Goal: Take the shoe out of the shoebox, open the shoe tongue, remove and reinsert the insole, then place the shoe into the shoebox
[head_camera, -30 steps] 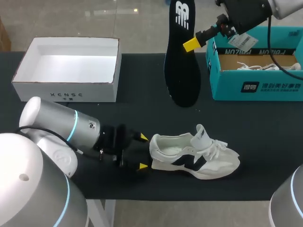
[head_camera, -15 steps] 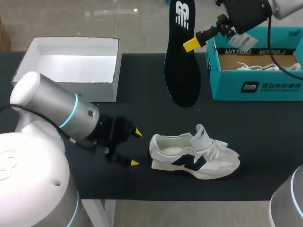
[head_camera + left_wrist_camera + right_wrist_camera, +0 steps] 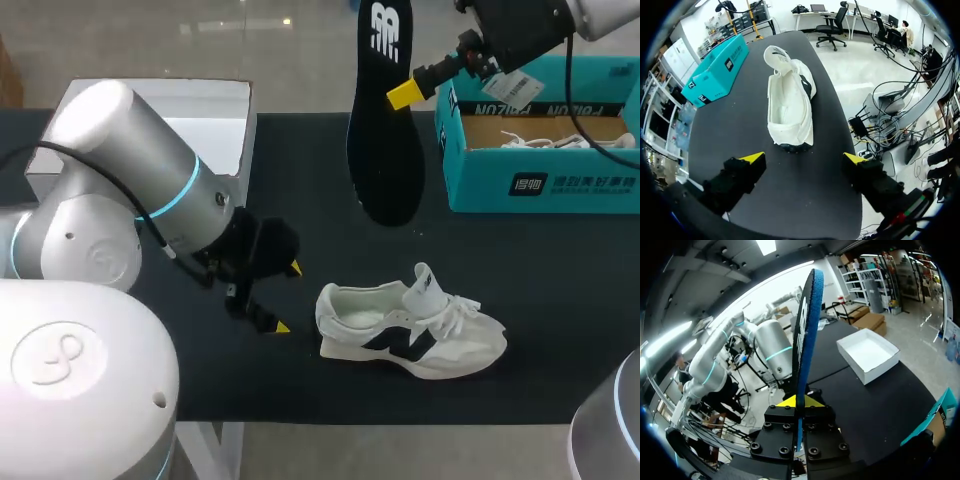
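A white sneaker with a dark side mark [image 3: 410, 330] lies on its sole on the black table, toe to the right. In the left wrist view the sneaker [image 3: 790, 105] lies heel-first a short way ahead of my left gripper [image 3: 804, 158]. That left gripper [image 3: 288, 298] is open and holds nothing, just left of the heel without touching it. My right gripper [image 3: 400, 95] is shut on the black insole [image 3: 385, 120], which hangs upright in the air left of the teal shoebox [image 3: 540, 185]. The right wrist view shows the insole [image 3: 805, 340] edge-on, rising from the right gripper [image 3: 800, 401].
A white open box [image 3: 140, 190] stands at the back left, partly hidden by my left arm. The teal shoebox at the back right holds white laces [image 3: 540, 142] of something inside. The table's front edge runs just below the sneaker.
My left gripper, which stood open around the sneaker's heel, has drawn back to the left and its arm has swung up. The right arm and insole have not moved.
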Controlling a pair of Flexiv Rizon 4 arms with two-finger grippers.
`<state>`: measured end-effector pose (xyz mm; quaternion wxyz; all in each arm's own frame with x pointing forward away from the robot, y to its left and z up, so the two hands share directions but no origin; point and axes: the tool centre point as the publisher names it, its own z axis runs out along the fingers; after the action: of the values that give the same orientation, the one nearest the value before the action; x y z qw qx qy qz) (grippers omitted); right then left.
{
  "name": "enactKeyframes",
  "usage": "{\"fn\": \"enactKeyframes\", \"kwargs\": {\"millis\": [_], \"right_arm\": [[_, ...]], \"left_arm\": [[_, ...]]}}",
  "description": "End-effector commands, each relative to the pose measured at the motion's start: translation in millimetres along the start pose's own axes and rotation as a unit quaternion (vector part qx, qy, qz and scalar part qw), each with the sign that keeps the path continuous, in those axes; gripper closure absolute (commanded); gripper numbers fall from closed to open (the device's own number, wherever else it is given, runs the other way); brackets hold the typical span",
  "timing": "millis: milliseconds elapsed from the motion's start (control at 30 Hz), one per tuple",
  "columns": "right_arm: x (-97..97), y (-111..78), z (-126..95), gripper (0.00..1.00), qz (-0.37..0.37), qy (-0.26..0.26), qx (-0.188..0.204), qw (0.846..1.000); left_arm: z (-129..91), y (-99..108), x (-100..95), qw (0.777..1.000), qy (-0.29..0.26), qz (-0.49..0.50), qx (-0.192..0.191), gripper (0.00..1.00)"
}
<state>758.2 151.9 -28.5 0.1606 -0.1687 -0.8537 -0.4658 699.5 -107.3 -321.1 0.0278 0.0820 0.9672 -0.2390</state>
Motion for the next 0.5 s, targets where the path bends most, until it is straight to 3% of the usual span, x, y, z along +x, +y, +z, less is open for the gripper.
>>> {"fn": "enactKeyframes", "kwargs": {"millis": [33, 200, 500], "right_arm": [[-0.5, 0.3, 1, 1.00, 0.000, 0.000, 0.001, 1.000], [-0.5, 0.3, 1, 1.00, 0.000, 0.000, 0.001, 1.000], [20.7, 0.1, -25, 1.00, 0.021, -0.013, 0.013, 1.000]], "left_arm": [[3, -6, -5.5, 0.997, -0.005, 0.000, -0.072, 0.00], [4, -9, -6.0, 0.997, -0.016, -0.001, -0.077, 0.00], [4, -9, -6.0, 0.997, -0.016, -0.001, -0.077, 0.00]]}}
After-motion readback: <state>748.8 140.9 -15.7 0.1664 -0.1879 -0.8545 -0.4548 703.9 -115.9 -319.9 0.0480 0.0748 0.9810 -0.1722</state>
